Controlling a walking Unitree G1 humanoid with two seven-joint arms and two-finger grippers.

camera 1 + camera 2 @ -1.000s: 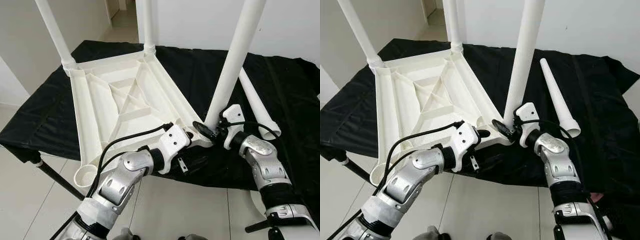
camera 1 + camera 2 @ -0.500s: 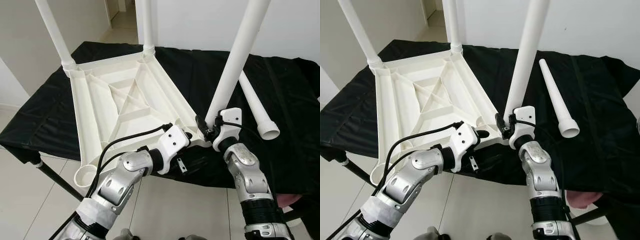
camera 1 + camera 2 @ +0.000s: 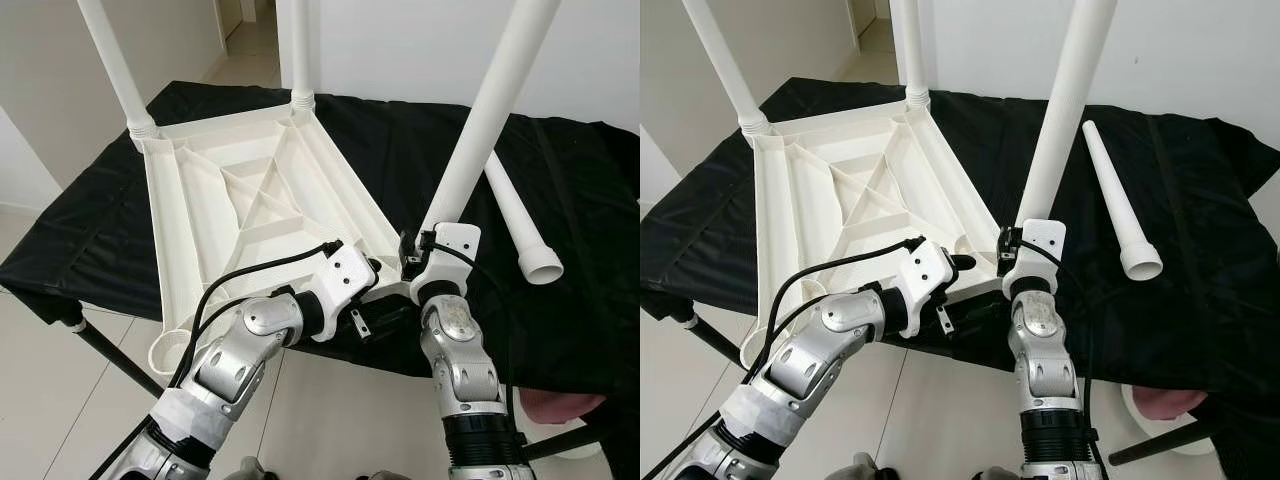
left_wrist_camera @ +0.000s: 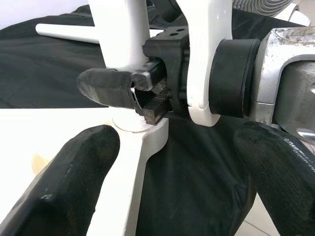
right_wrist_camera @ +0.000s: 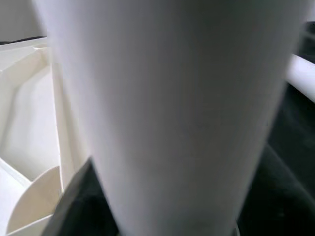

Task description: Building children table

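Left eye view: the white tabletop [image 3: 240,200] lies upside down on the black cloth [image 3: 90,230] with two legs standing at its far corners; the right gripper [image 3: 412,262] is clamped on the base of a third leg [image 3: 480,120] at the near right corner socket, and the left gripper [image 3: 375,270], fingers apart, straddles the tabletop edge just beside it. Judged step: seating this third leg; the next move calls for twisting it home while the tabletop is held steady; the fourth leg [image 3: 515,215] lies loose on the cloth to the right, and the near left socket [image 3: 170,350] is unfilled.

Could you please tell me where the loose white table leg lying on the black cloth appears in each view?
Left eye view: loose white plastic table leg at right, beside the right pincer.
Right eye view: right of centre.
Left wrist view: top left.
Right wrist view: right edge, blurred.
Shared landmark: the upright white leg.
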